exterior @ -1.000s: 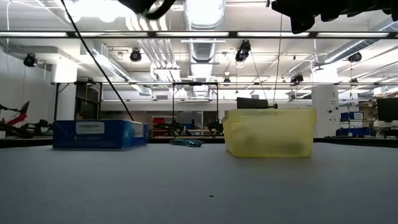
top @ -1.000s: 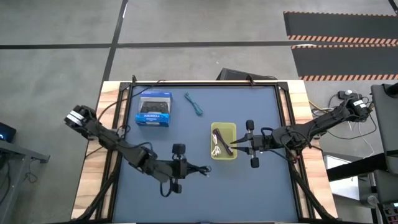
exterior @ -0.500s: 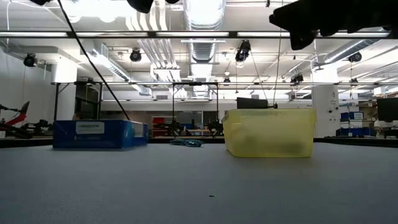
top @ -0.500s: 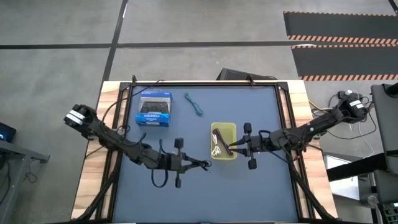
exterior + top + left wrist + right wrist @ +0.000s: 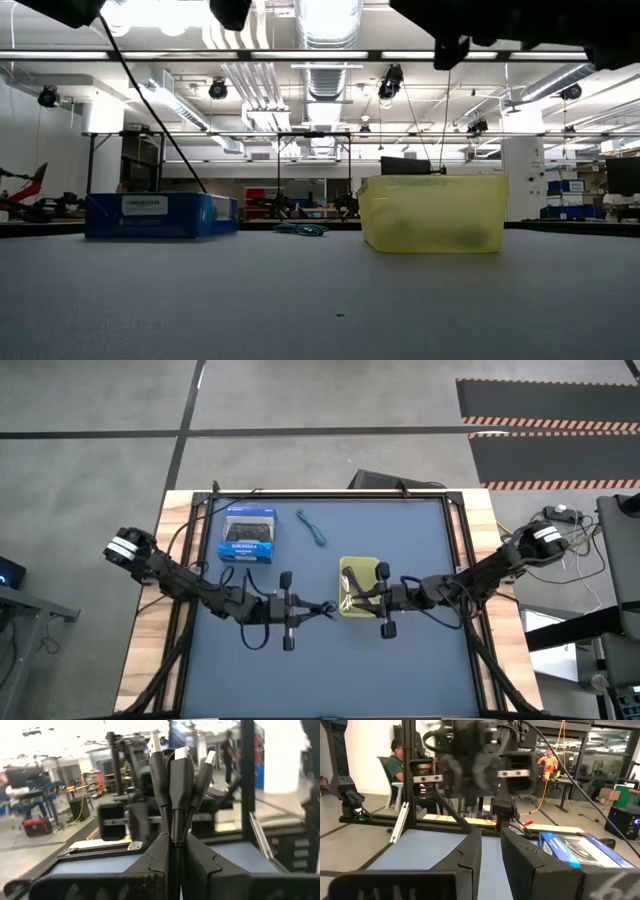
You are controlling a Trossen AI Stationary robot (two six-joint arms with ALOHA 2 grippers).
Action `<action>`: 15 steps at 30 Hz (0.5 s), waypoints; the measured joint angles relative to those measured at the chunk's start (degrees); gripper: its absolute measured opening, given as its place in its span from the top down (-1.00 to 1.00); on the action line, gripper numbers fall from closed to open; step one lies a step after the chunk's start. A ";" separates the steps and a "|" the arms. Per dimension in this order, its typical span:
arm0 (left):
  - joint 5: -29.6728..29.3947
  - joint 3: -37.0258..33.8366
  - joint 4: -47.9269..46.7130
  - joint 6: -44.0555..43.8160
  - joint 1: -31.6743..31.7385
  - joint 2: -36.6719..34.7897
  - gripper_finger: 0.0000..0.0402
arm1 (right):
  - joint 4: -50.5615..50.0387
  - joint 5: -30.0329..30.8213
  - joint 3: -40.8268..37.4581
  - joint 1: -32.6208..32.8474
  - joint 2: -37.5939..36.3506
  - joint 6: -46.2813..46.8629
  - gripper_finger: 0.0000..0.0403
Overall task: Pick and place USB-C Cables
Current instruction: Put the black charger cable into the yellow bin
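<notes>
The bench point(image 5: 300, 670) carries one blue box point(image 5: 248, 537), one yellow bin point(image 5: 358, 587) and one teal-blue cable point(image 5: 314, 527) lying loose beyond the bin, well apart from both arms. In the high view the bin holds what looks like a dark purple bundle point(image 5: 350, 581) and a pale one, though the right arm partly covers them, so a count of two inside is a judgement. The fourth cable, black point(image 5: 176, 785), is up in the air: the left gripper point(image 5: 322, 609) has its fingers point(image 5: 200, 862) clamped on the folded bundle, plugs pointing outward, just beside the bin's near-left corner. That makes four cables in all.

The right gripper point(image 5: 360, 596) hovers over the bin with its fingers point(image 5: 470, 855) slightly apart and nothing between them. The two grippers face each other closely, so the main risk is a collision above the bin if both press in. The black bundle is pinched only just behind its plugs; it could spring loose, or drop outside the low wall if released short.
</notes>
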 joint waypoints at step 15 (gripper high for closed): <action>-0.13 -0.02 0.96 -2.34 1.21 0.00 0.81 | 0.13 0.00 8.20 -0.13 3.87 -2.04 0.27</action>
